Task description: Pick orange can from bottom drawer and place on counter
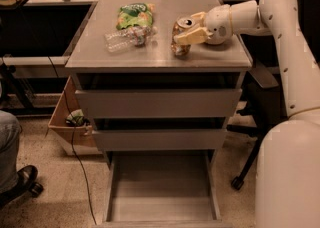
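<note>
Small orange-gold drink can [179, 47] on the flat grey cabinet counter [95, 57], right of centre.

The white arm's two-finger gripper [184, 28] reaches in from the right, its tan fingers [192, 35] open around the can's sides; the can's base is at the counter surface, though whether it rests there I cannot tell. Just left lies a crushed clear plastic bottle [127, 38], with a green snack bag [134, 16] behind it, both apart from the can. Below, the deep grey bottom drawer [162, 212] is pulled open. A cardboard box [65, 127] and a black cable [75, 147] sit beside the cabinet.
</note>
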Controlling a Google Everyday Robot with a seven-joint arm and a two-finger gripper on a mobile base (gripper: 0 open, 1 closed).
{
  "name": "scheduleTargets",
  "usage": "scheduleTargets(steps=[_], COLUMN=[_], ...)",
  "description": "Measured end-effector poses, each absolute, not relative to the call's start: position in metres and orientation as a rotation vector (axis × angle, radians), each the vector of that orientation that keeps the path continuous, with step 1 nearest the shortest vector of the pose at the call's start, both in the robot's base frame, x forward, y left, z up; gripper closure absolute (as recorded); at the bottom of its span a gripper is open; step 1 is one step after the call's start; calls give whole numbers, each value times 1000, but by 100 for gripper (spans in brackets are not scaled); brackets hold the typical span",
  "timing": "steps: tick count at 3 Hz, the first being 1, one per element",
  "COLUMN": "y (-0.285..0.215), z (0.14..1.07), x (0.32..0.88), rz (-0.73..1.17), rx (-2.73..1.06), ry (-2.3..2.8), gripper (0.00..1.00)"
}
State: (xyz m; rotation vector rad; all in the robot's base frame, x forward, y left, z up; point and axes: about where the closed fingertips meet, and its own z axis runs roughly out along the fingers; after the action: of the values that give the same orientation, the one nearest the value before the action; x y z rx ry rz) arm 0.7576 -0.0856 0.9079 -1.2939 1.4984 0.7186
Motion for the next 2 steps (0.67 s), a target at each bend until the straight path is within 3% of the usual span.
scheduleTargets(steps=[1,2], y=[-78,-72], z=[899,885], x=[761,766], rz=[737,756], rx=[-1317,-1332], ry=[1522,1547], gripper=[11,0])
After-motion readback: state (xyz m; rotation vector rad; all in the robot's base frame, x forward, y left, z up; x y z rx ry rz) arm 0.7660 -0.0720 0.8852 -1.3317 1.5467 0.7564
